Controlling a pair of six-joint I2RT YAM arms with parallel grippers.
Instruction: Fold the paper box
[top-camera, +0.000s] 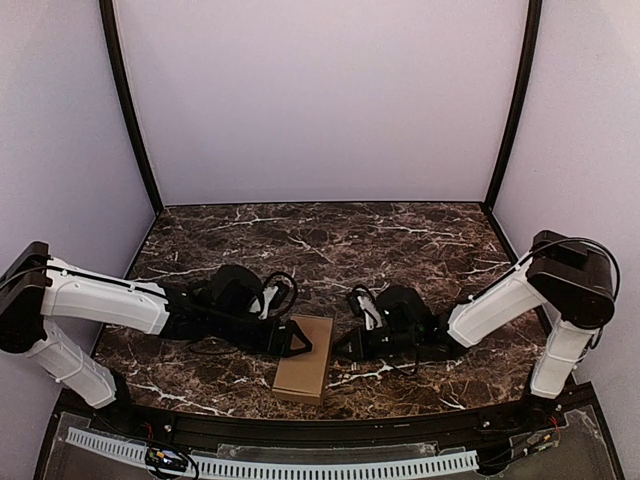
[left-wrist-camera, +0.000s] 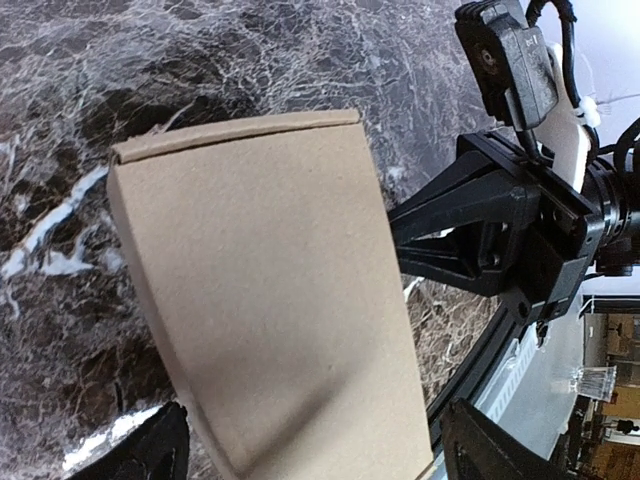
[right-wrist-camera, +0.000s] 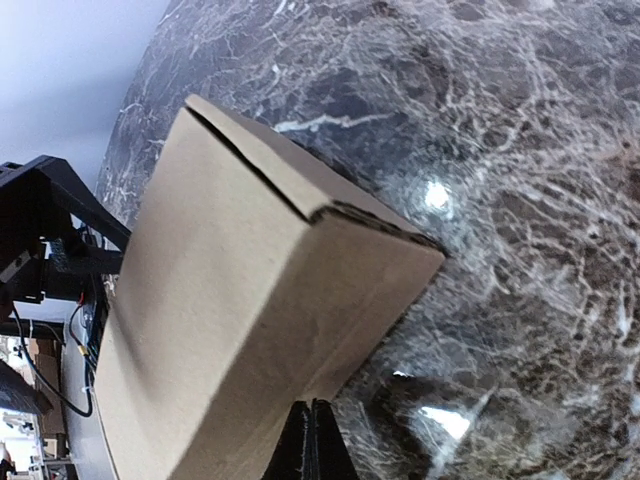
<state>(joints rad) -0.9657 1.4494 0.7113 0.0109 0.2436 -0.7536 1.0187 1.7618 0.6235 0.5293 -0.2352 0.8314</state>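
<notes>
- Our left gripper (top-camera: 295, 340) stands wide open astride the plain brown cardboard box (top-camera: 303, 372); the right gripper (right-wrist-camera: 312, 440) is closed, empty, just beside it.
- The box lies at the near edge of the dark marble table (top-camera: 400, 250).
- We judge it light and easily dented: hold its long sides.

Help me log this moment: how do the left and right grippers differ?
The left gripper is open, its jaws spread either side of the box; the right gripper is shut. The left gripper reaches over the box's top; the right gripper sits low, its tips at the box's side wall. Both meet the box from opposite sides.
</notes>
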